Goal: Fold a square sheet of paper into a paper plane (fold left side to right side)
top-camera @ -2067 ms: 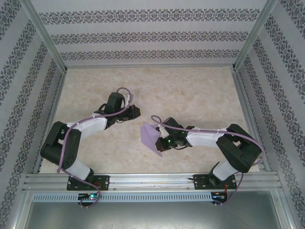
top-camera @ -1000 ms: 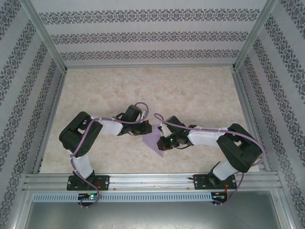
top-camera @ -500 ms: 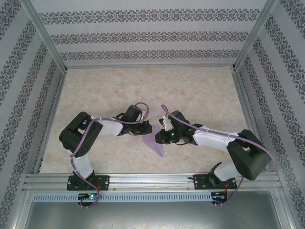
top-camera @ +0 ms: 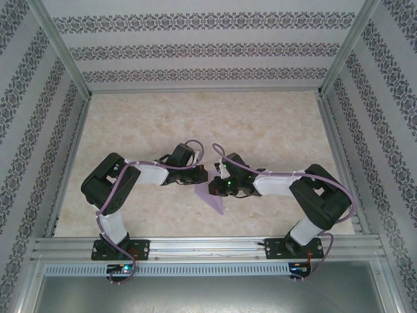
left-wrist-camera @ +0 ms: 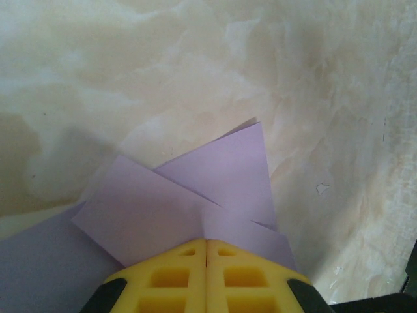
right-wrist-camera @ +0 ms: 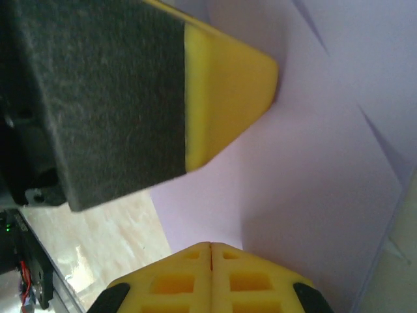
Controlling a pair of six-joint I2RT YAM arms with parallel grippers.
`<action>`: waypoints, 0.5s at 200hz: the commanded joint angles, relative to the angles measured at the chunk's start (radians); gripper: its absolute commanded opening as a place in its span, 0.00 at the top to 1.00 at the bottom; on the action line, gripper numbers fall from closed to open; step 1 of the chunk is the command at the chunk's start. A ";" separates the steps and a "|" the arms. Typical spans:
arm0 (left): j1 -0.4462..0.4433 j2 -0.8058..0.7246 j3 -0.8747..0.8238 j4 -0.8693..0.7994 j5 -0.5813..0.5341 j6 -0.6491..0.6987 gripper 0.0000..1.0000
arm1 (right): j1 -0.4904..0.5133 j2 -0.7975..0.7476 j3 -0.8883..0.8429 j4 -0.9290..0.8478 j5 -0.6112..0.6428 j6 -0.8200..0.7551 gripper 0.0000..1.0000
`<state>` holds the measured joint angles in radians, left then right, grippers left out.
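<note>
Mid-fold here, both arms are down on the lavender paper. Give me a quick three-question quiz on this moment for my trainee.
1. True or false: the left gripper is shut.
2. The paper is: A) a flat, unfolded square; B) folded, with flaps overlapping; C) crumpled into a ball.
3. Fill in: the tips of the right gripper sit on the ____.
Key: 1 true; 2 B; 3 paper.
</note>
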<state>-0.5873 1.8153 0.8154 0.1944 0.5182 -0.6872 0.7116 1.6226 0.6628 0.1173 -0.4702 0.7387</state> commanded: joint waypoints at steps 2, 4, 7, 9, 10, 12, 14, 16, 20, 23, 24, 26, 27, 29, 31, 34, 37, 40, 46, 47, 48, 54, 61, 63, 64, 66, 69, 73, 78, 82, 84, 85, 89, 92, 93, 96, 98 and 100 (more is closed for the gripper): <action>-0.009 0.064 -0.018 -0.115 -0.100 0.028 0.94 | 0.012 0.036 0.030 0.016 0.039 0.005 1.00; -0.009 0.065 -0.018 -0.113 -0.100 0.028 0.94 | 0.013 0.038 0.032 0.016 0.040 0.004 1.00; -0.009 0.066 -0.018 -0.114 -0.100 0.028 0.94 | 0.013 0.040 0.034 0.016 0.041 0.004 1.00; -0.009 0.066 -0.018 -0.114 -0.101 0.028 0.94 | 0.013 0.042 0.035 0.015 0.041 0.003 1.00; -0.009 0.066 -0.019 -0.114 -0.100 0.029 0.94 | 0.014 0.043 0.036 0.015 0.042 0.003 1.00; -0.009 0.067 -0.018 -0.115 -0.100 0.028 0.94 | 0.014 0.044 0.037 0.015 0.043 0.002 1.00; -0.009 0.066 -0.017 -0.114 -0.100 0.028 0.94 | 0.015 0.047 0.039 0.013 0.044 0.002 1.00; -0.009 0.067 -0.018 -0.114 -0.100 0.029 0.94 | 0.015 0.049 0.040 0.011 0.044 0.000 1.00; -0.009 0.067 -0.017 -0.115 -0.101 0.030 0.94 | 0.014 0.051 0.043 0.007 0.049 -0.002 1.00; -0.009 0.067 -0.018 -0.116 -0.100 0.030 0.94 | 0.015 0.053 0.044 0.003 0.052 -0.004 1.00; -0.009 0.067 -0.018 -0.116 -0.100 0.029 0.94 | 0.015 0.054 0.044 0.002 0.053 -0.005 1.00; -0.009 0.067 -0.018 -0.116 -0.101 0.029 0.94 | 0.015 0.055 0.045 0.000 0.055 -0.005 1.00; -0.009 0.067 -0.018 -0.116 -0.102 0.029 0.95 | 0.015 0.055 0.046 -0.001 0.055 -0.007 1.00; -0.009 0.067 -0.018 -0.116 -0.102 0.029 0.94 | 0.016 0.057 0.046 -0.003 0.057 -0.007 1.00; -0.009 0.067 -0.018 -0.116 -0.103 0.029 0.94 | 0.016 0.058 0.046 -0.005 0.059 -0.008 1.00; -0.009 0.068 -0.019 -0.117 -0.104 0.029 0.94 | 0.016 0.058 0.046 -0.007 0.060 -0.008 1.00; -0.009 0.067 -0.018 -0.117 -0.105 0.030 0.94 | 0.016 0.060 0.045 -0.011 0.062 -0.010 1.00; -0.009 0.067 -0.019 -0.118 -0.106 0.029 0.94 | 0.017 0.061 0.044 -0.013 0.062 -0.011 1.00; -0.009 0.067 -0.018 -0.119 -0.109 0.029 0.94 | 0.019 0.064 0.043 -0.017 0.061 -0.012 1.00; -0.009 0.067 -0.019 -0.119 -0.110 0.029 0.94 | 0.019 0.064 0.043 -0.018 0.061 -0.012 1.00; -0.009 0.067 -0.019 -0.119 -0.110 0.029 0.95 | 0.019 0.065 0.043 -0.019 0.059 -0.012 1.00; -0.009 0.068 -0.021 -0.120 -0.111 0.029 0.94 | 0.022 0.066 0.041 -0.023 0.055 -0.013 1.00; -0.009 0.067 -0.020 -0.121 -0.113 0.029 0.94 | 0.024 0.068 0.040 -0.030 0.052 -0.014 1.00; -0.010 0.067 -0.019 -0.122 -0.114 0.029 0.94 | 0.025 0.068 0.040 -0.032 0.052 -0.015 1.00; -0.010 0.067 -0.020 -0.121 -0.115 0.029 0.94 | 0.027 0.069 0.040 -0.033 0.052 -0.015 1.00; -0.010 0.068 -0.020 -0.122 -0.117 0.029 0.94 | 0.028 0.068 0.039 -0.035 0.051 -0.016 1.00; -0.009 0.068 -0.020 -0.122 -0.118 0.028 0.94 | 0.030 0.068 0.039 -0.039 0.050 -0.016 1.00; -0.010 0.069 -0.019 -0.121 -0.120 0.028 0.94 | 0.032 0.067 0.037 -0.044 0.050 -0.016 1.00; -0.009 0.070 -0.020 -0.123 -0.120 0.028 0.94 | 0.036 0.064 0.036 -0.049 0.052 -0.017 1.00; -0.009 0.070 -0.020 -0.123 -0.121 0.026 0.94 | 0.038 0.062 0.034 -0.052 0.054 -0.016 1.00; -0.009 0.071 -0.019 -0.124 -0.121 0.027 0.94 | 0.040 0.062 0.033 -0.055 0.054 -0.016 1.00; -0.009 0.070 -0.020 -0.124 -0.121 0.026 0.94 | 0.040 0.061 0.033 -0.055 0.054 -0.016 1.00; -0.009 0.072 -0.020 -0.121 -0.123 0.025 0.94 | 0.043 0.058 0.031 -0.058 0.055 -0.016 1.00; -0.009 0.073 -0.021 -0.122 -0.123 0.023 0.94 | 0.044 0.056 0.030 -0.060 0.056 -0.016 1.00; -0.009 0.072 -0.020 -0.122 -0.123 0.023 0.94 | 0.044 0.055 0.029 -0.062 0.056 -0.017 1.00; -0.009 0.074 -0.019 -0.121 -0.123 0.023 0.94 | 0.046 0.052 0.028 -0.065 0.057 -0.016 1.00; -0.009 0.074 -0.019 -0.121 -0.123 0.023 0.94 | 0.047 0.051 0.026 -0.067 0.059 -0.016 1.00; -0.009 0.074 -0.018 -0.122 -0.125 0.022 0.94 | 0.047 0.050 0.026 -0.068 0.060 -0.016 1.00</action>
<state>-0.5884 1.8191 0.8207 0.1940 0.5117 -0.6849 0.7353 1.6730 0.6857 0.1127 -0.4244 0.7345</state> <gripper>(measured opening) 0.059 0.042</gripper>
